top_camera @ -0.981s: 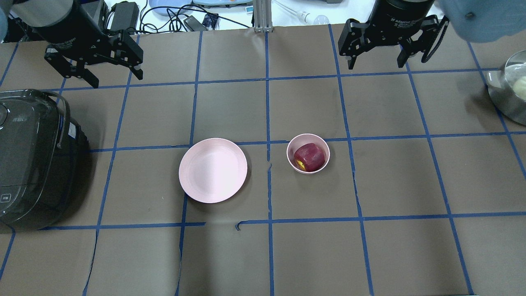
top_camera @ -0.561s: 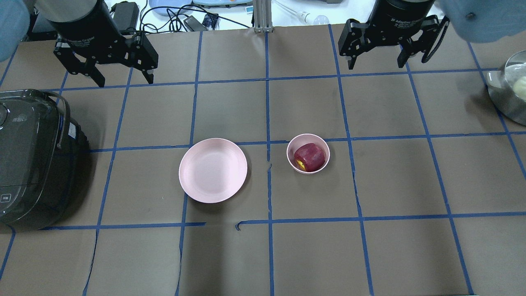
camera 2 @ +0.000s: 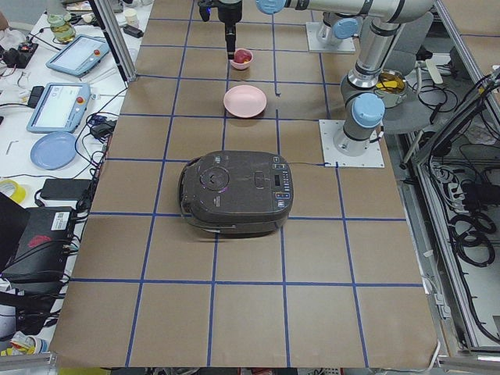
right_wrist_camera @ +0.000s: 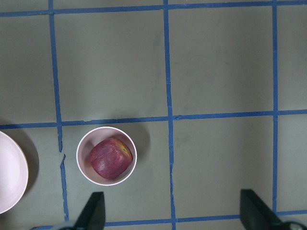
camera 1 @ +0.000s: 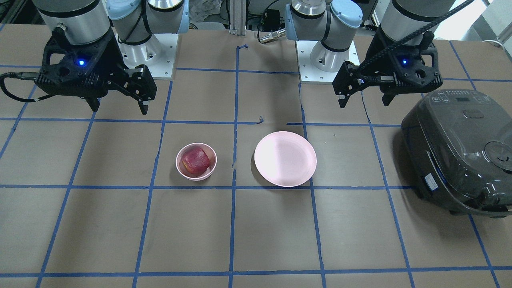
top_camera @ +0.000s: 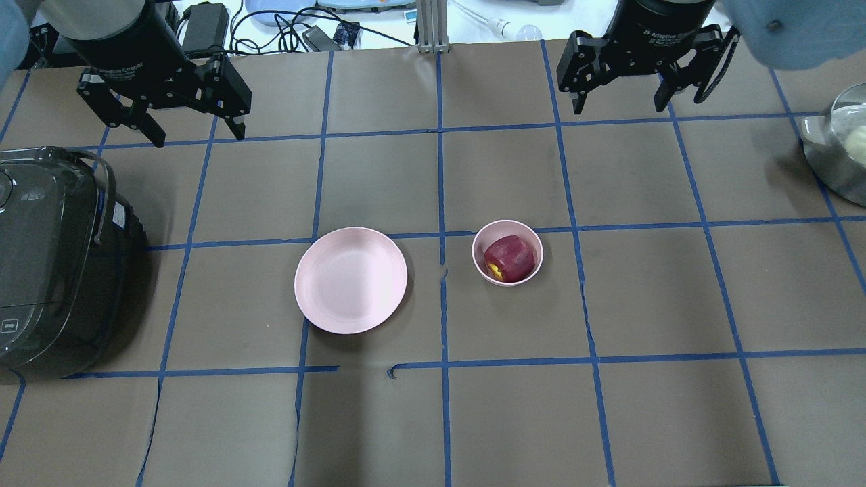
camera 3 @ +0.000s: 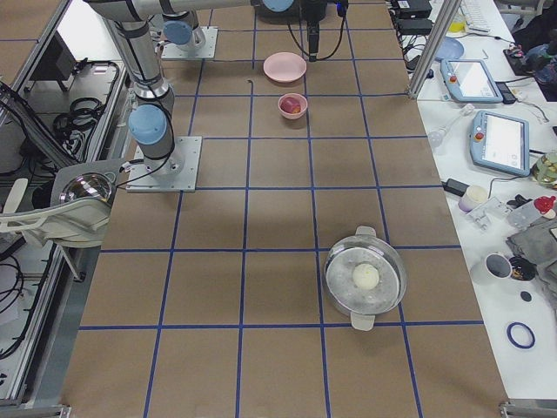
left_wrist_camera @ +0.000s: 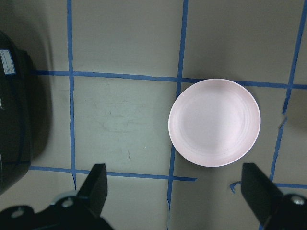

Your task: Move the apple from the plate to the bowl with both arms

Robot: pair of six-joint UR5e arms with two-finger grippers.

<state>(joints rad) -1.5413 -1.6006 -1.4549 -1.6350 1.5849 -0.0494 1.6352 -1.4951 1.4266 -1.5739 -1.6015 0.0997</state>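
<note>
The dark red apple (top_camera: 511, 259) lies inside the small pink bowl (top_camera: 507, 223), right of the table's middle. The wide pink plate (top_camera: 350, 280) stands empty to the bowl's left. My left gripper (top_camera: 198, 135) is open and empty, high over the far left of the table, well away from the plate. My right gripper (top_camera: 619, 107) is open and empty, high over the far right. The left wrist view shows the plate (left_wrist_camera: 214, 122) below its open fingers (left_wrist_camera: 96, 187). The right wrist view shows the apple (right_wrist_camera: 111, 158) in the bowl (right_wrist_camera: 106, 128).
A dark rice cooker (top_camera: 54, 264) stands at the table's left edge. A steel pot (top_camera: 839, 149) with a pale round thing in it stands at the right edge. Cables and devices lie beyond the far edge.
My left gripper has shifted slightly and risen a little. The right gripper, apple, bowl and plate have not moved.
</note>
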